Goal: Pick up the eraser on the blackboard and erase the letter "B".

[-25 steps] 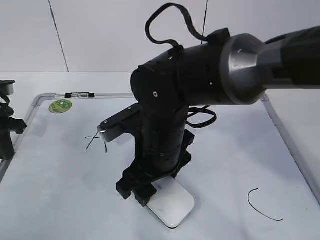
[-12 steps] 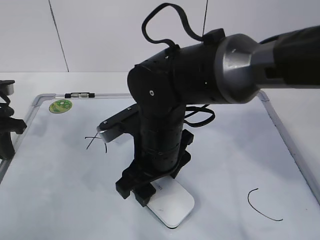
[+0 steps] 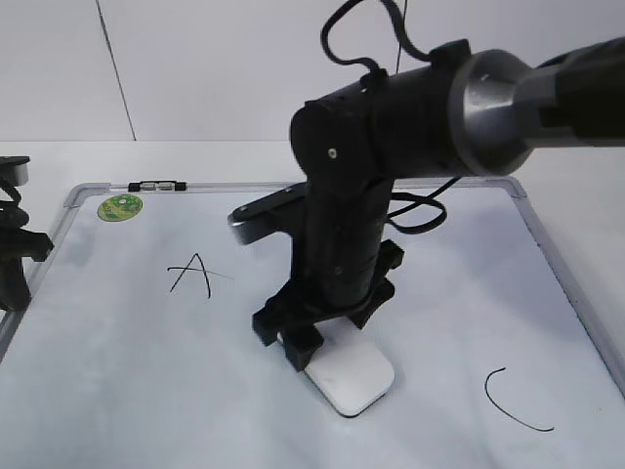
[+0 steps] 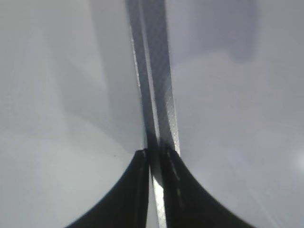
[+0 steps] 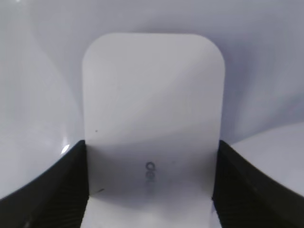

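My right gripper is shut on the white eraser and holds its flat underside down on the blackboard, low in the middle. In the right wrist view the eraser fills the space between the two black fingers of the right gripper. No letter "B" shows anywhere; the arm hides the board's middle. My left gripper sits at the board's left edge, and in the left wrist view the left gripper is shut above the grey frame strip.
A small "A" is drawn left of the arm and a curved "C" at the lower right. A green sticker and a black-and-clear clip sit at the top left of the frame. The right arm's bulk spans the board's centre.
My right arm has slid the eraser to the right across the board. The "A" is now fully uncovered. The left arm has not moved.
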Motion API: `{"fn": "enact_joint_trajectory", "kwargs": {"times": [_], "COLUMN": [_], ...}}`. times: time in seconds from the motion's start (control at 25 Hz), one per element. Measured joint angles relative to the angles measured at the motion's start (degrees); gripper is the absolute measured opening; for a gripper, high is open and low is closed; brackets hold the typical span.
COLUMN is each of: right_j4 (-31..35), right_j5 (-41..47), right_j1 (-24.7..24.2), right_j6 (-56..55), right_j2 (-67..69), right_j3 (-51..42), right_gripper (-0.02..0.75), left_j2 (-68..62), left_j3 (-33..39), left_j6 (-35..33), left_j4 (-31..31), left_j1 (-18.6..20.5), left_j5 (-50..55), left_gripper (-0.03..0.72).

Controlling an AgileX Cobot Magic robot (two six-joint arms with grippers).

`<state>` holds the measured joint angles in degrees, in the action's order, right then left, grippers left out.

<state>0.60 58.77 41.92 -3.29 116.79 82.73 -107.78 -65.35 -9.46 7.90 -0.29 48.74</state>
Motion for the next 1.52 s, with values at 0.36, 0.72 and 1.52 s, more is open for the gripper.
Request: {"fn": "enact_joint_trajectory", "kwargs": {"times": [0.36, 0.72, 1.52], "right_j4": [-7.8, -13.0, -4.0], "right_j5": [-3.8, -5.3, -0.7], "right_j1": [-11.9, -15.7, 4.2], "right_j6": [-4.4, -6.1, 1.7], "right_j2": [0.0, 0.3, 2.0], "right_j3": [0.1, 0.3, 4.5], "right_gripper": [0.520, 0.520, 0.520], "left_j2": [0.0, 0.0, 0.0], "left_j3": [0.0, 0.0, 0.0], "left_j6": [0.0, 0.0, 0.0], "left_j4": [0.1, 0.1, 0.1], "left_j1": [0.0, 0.0, 0.0], "left_j5": [0.0, 0.0, 0.3], "left_gripper": [0.049, 0.049, 0.049]}}
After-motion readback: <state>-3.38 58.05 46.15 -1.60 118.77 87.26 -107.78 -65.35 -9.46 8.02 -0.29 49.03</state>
